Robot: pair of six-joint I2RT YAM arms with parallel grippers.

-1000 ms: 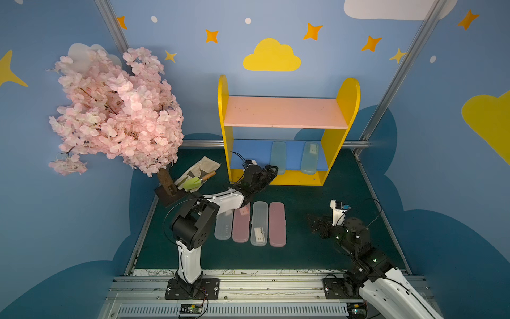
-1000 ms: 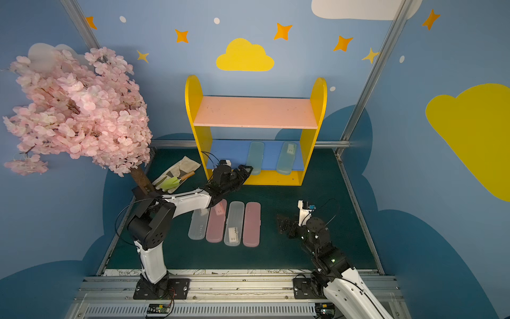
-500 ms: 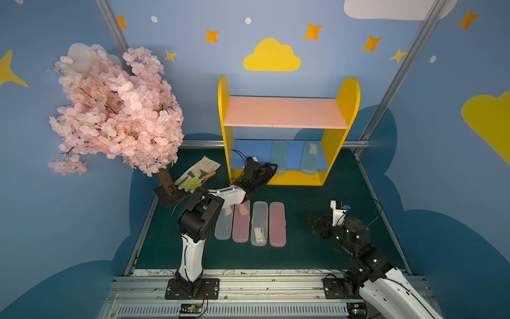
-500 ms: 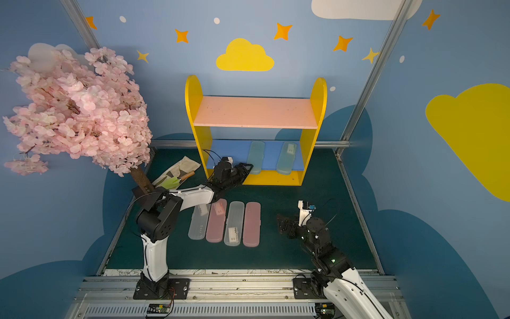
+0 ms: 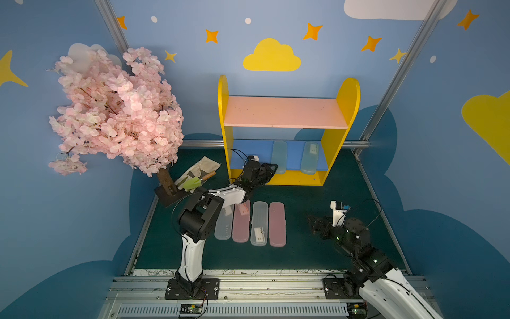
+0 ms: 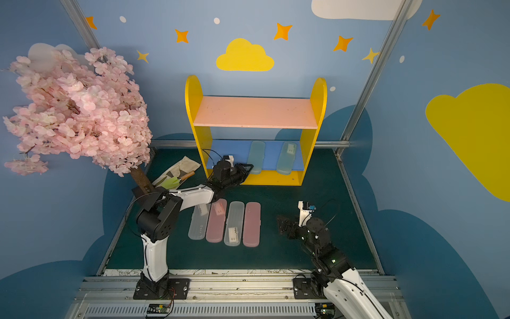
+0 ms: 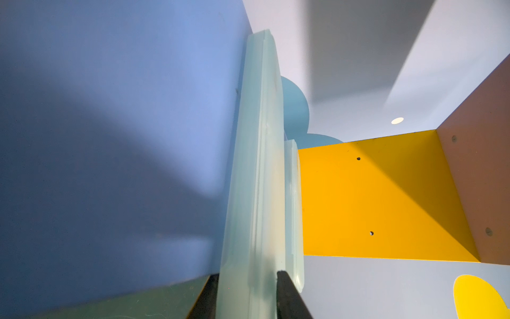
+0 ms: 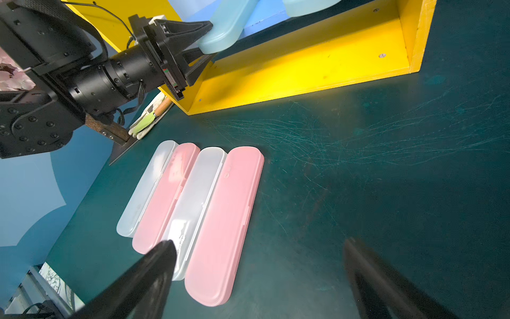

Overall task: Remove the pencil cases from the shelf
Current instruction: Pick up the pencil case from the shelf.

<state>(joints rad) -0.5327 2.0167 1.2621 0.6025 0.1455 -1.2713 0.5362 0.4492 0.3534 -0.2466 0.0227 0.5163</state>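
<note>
The shelf stands at the back of the green mat. Two pale teal pencil cases lie on its blue lower board, a left one and a right one with a white label. My left gripper is at the near end of the left teal case, shut on it, with one black finger against each side. From the right wrist, that case's end overhangs the board's front edge. Several clear and pink pencil cases lie side by side on the mat. My right gripper is open above the mat to their right.
A pink blossom tree on a black base stands at the left. A glove with a small green trowel lies beside the shelf's left panel. A metal rail carries both arm bases at the front. Blue walls enclose the mat.
My left gripper's jaws have closed from wide apart onto the end of the left teal case, and the left arm's elbow has shifted. The right arm has stayed still.
</note>
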